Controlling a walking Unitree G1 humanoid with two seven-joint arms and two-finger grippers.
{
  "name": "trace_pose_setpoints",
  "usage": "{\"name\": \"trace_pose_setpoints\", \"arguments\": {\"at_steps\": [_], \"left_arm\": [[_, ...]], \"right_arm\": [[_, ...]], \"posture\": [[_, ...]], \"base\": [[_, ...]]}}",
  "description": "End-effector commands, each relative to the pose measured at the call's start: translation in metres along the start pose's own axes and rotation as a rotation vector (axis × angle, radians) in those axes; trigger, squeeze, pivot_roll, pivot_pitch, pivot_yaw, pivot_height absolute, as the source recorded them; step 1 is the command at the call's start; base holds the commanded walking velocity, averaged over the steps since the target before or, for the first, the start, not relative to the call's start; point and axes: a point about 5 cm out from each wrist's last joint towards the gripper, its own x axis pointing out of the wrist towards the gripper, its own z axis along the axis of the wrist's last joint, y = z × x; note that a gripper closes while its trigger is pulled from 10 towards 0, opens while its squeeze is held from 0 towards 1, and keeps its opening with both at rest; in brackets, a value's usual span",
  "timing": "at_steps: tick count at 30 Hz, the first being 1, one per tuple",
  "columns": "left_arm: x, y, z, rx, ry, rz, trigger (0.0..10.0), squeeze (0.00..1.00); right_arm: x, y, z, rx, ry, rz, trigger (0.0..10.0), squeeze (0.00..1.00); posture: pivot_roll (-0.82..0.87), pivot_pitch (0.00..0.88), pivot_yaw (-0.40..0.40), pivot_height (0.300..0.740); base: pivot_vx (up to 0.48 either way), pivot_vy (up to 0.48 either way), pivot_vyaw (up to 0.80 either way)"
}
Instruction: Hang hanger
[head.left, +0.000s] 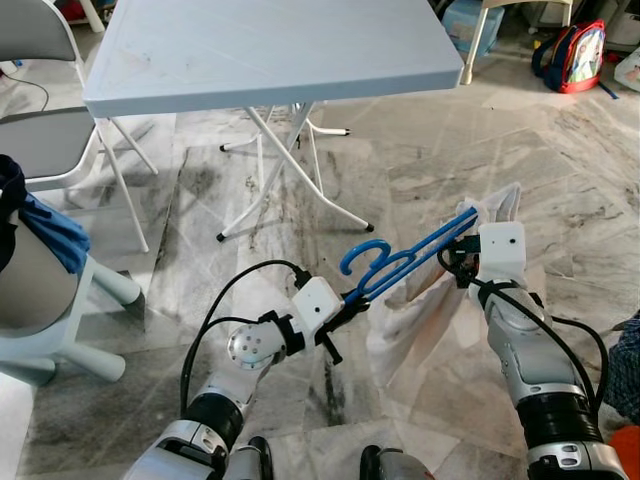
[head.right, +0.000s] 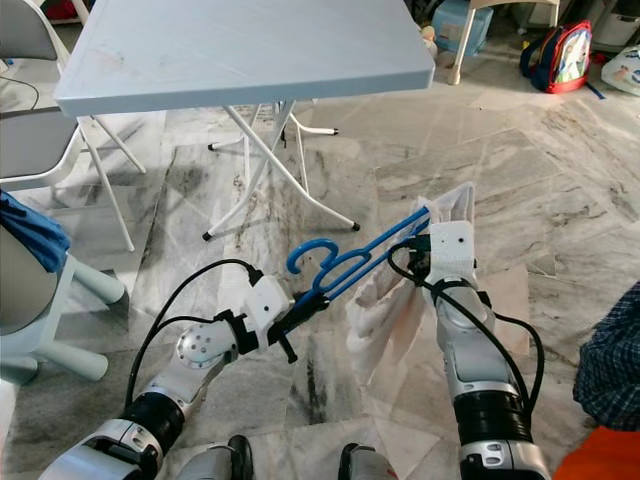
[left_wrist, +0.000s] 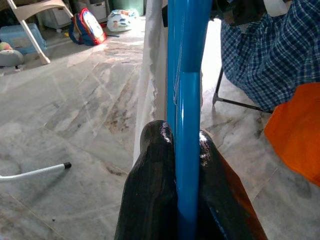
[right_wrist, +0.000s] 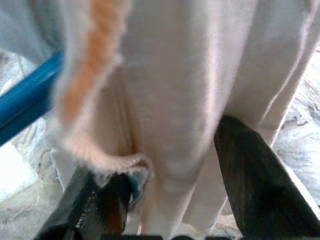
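One hanger (head.left: 400, 262), one table (head.left: 270, 50), one backpack (head.left: 575, 55)

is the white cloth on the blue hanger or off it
On it. The white cloth drapes from the blue hanger, which the left tool clamps at one end; the right tool is open around the clothed end.

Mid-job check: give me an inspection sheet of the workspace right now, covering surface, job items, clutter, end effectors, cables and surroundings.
Surface: marble floor; folding table ahead.
Job's things: blue hanger held low between both arms, hook pointing up; white garment draped from it.
Clutter: backpack on the floor far right.
End effectors: left end effector shut on the hanger's bar; right end effector around the garment at the hanger's other end, still open.
Cables: black cables looping at both wrists.
Surroundings: chair at left; plaid cloth at right.
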Motion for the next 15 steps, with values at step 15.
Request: {"name": "trace_pose_setpoints", "arguments": {"at_steps": [15], "left_arm": [[0.0006, -0.0031, 0.0016, 0.006, -0.017, -0.013, 0.0, 0.0]], "right_arm": [[0.0028, -0.0166, -0.0002, 0.046, -0.027, -0.077, 0.0, 0.0]], "posture": [[-0.08, 0.212, -0.011, 0.74]], "base": [[0.0, 0.0, 0.0]]}}
